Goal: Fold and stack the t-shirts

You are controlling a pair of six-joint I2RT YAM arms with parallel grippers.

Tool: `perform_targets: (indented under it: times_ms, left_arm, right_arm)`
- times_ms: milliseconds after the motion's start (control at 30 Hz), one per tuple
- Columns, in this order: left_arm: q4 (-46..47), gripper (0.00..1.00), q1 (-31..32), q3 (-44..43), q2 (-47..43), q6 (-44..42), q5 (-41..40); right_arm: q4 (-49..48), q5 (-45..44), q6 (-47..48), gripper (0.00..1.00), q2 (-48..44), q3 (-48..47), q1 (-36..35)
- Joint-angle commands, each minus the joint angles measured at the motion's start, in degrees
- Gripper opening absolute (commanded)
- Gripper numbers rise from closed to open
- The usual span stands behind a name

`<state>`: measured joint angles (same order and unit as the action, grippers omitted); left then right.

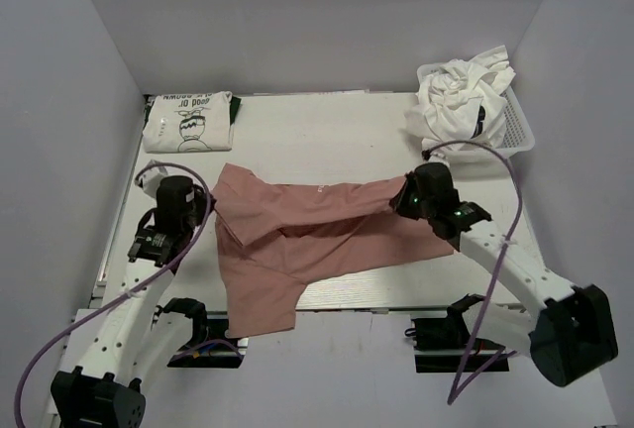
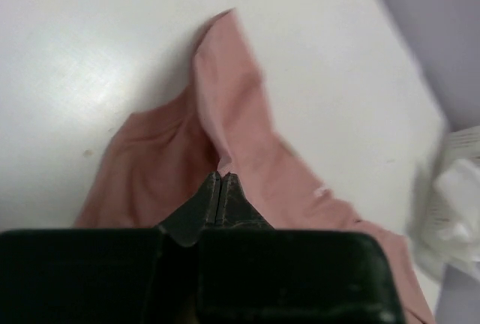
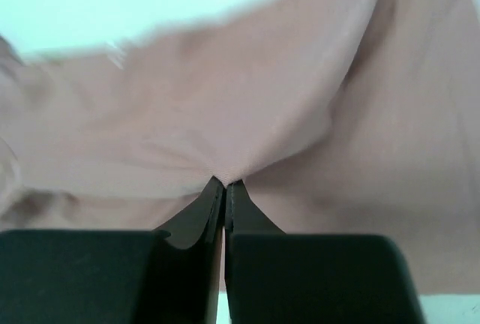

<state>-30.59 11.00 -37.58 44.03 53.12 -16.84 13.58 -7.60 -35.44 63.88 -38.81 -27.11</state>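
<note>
Top view, 11 o'clock on the white table (image 1: 327, 141): the largest lettering you will find is on the folded white cotton t-shirt with black cartoon print (image 1: 188, 122). Two short lines of black capitals sit on the far side of the cartoon figure, upside down to this camera. They are too small for you to read with certainty. As seen, the lower line resembles "JO DOOG".

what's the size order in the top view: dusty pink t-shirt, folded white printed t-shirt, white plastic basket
1. dusty pink t-shirt, by far
2. white plastic basket with its heap of white shirts
3. folded white printed t-shirt, somewhat smaller
</note>
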Motion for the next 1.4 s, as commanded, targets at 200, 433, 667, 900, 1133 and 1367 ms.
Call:
perform_targets:
  times_ms: [200, 433, 667, 900, 1133, 1367]
  left_arm:
    - [7.46, 0.0, 0.33, -21.97, -5.88, -8.47, -0.74]
    - [5.54, 0.0, -0.19, -38.43, -6.5, -12.95, 0.58]
    - [3.18, 0.0, -0.19, -57.49, -5.46, -18.05, 3.74]
    - [-1.14, 0.0, -0.19, -78.25, 0.0, -23.24, 7.61]
    - [0.79, 0.0, -0.19, -79.76, 4.91, -25.88, 11.04]
    - [6.5, 0.0, -0.01, -62.54, 18.0, -27.02, -1.86]
  right_arm:
    - [0.04, -13.06, 6.34, 0.0, -20.54, -18.04, -0.04]
    - [8.55, -7.1, 13.18, 0.0, -23.89, -38.34, 0.04]
    - [14.18, 9.33, 16.9, 0.0, -22.74, -56.54, 0.22]
    - [17.44, 16.3, 17.86, 0.0, -25.02, -63.5, 0.57]
    - [13.4, 9.18, 18.65, 0.0, -23.72, -59.2, 0.75]
    - [5.59, -8.1, 17.42, 0.0, -11.52, -42.78, 0.92]
